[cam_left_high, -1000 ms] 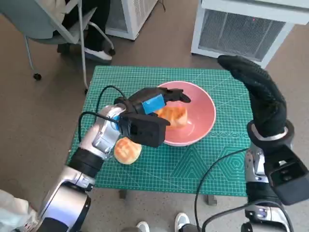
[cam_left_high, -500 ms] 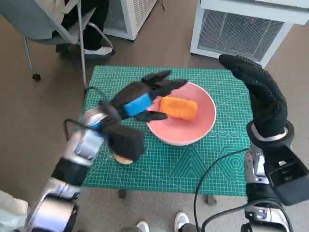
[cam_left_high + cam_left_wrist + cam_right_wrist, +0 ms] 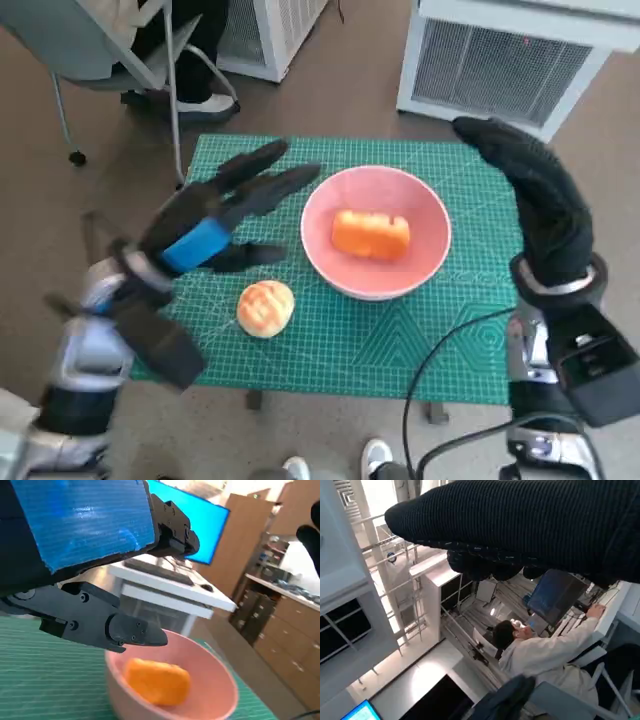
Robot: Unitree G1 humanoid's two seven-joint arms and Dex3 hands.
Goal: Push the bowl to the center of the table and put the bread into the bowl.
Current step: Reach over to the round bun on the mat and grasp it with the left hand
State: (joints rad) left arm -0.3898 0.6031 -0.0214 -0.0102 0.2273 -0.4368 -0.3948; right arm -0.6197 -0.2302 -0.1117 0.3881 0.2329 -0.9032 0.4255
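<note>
A pink bowl stands near the middle of the green mat, and an orange loaf of bread lies inside it; the left wrist view shows the same bowl and bread. A round golden bun sits on the mat to the bowl's left. My left hand hovers left of the bowl, fingers spread, holding nothing. My right hand is raised at the table's right edge, fingers together and extended, empty.
The green cutting mat covers the small table. A chair and a person's legs and shoes are at the back left. A white appliance with a grille stands behind the table. A seated person shows in the right wrist view.
My left hand let go of the orange bread in the bowl and drew back to the left, uncovering the round bun. The right hand stayed put.
</note>
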